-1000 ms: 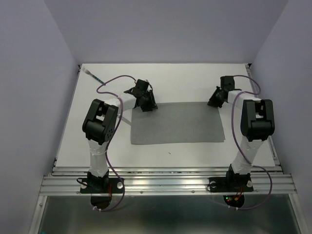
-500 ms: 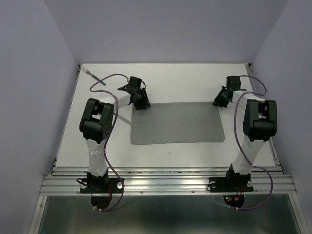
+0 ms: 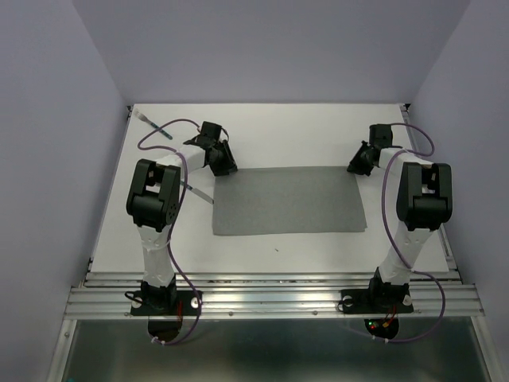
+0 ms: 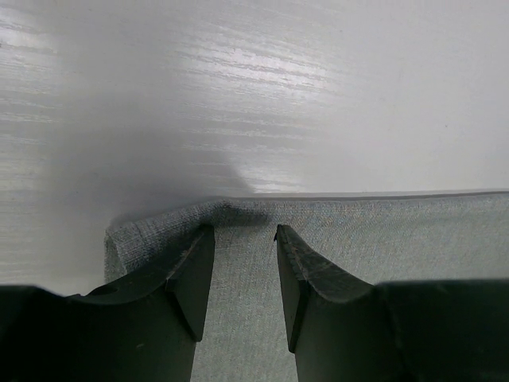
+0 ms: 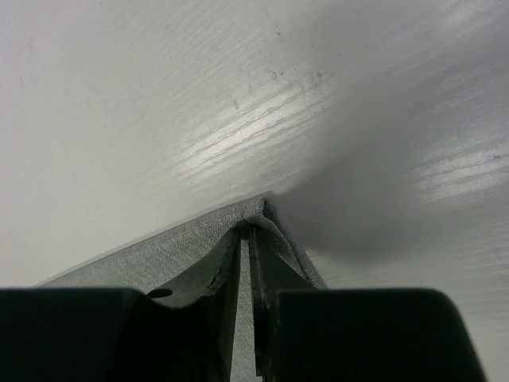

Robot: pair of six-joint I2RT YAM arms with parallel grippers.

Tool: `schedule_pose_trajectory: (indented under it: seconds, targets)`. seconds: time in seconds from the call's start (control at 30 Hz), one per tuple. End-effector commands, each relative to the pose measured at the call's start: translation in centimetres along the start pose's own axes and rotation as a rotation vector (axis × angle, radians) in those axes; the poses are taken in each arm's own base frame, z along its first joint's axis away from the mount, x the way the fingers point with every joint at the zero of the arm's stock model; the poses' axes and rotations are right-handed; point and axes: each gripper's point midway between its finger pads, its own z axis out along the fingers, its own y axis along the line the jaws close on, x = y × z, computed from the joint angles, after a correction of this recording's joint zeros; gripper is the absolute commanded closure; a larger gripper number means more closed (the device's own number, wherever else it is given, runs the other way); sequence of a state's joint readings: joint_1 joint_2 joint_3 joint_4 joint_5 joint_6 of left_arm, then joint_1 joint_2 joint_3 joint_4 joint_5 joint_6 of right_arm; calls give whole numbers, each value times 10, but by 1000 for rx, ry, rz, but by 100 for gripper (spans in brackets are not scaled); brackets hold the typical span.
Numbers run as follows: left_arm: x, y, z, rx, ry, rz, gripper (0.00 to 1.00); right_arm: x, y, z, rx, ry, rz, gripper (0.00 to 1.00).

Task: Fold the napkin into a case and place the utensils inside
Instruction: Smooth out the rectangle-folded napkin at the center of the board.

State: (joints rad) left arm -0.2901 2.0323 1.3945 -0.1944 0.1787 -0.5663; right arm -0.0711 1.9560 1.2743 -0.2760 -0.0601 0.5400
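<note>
The grey napkin (image 3: 288,200) lies flat and folded over on the white table. My left gripper (image 3: 222,166) is at its far left corner. In the left wrist view the open left gripper (image 4: 244,232) has both fingertips pressed on the cloth (image 4: 382,231), which is rumpled up at the edge between them. My right gripper (image 3: 356,166) is at the far right corner. In the right wrist view it (image 5: 253,231) is shut on a pinched fold of the napkin (image 5: 159,251). One teal-handled utensil (image 3: 153,125) lies at the table's far left. The pale end of another utensil (image 3: 200,195) shows beside the left arm.
The white table (image 3: 302,127) is walled by lilac panels at the back and both sides. A metal rail (image 3: 270,298) runs along the near edge by the arm bases. Purple cables loop over both arms.
My left gripper has moved left and back from over the napkin to its far left corner. My right gripper shifted slightly outward to the far right corner, then held still.
</note>
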Motion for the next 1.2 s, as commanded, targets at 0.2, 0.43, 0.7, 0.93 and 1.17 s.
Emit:
schedule_pose_trajectory:
  seconds: [0.2, 0.43, 0.7, 0.93, 1.17]
  targets:
    - [-12, 25, 0, -57, -36, -26, 52, -8, -11, -4, 26, -32, -15, 85]
    - [26, 15, 7, -27, 31, -6, 53, -15, -27, -6, 67, -46, 23, 86]
    - [37, 9, 4, -10, 40, -11, 53, -17, -26, -6, 68, -45, 19, 86]
    - [10, 13, -7, -49, -18, -4, 53, -22, -23, -7, 66, -48, 5, 86]
    - [-4, 21, -11, -72, -54, -19, 53, -20, -25, -7, 70, -41, -4, 86]
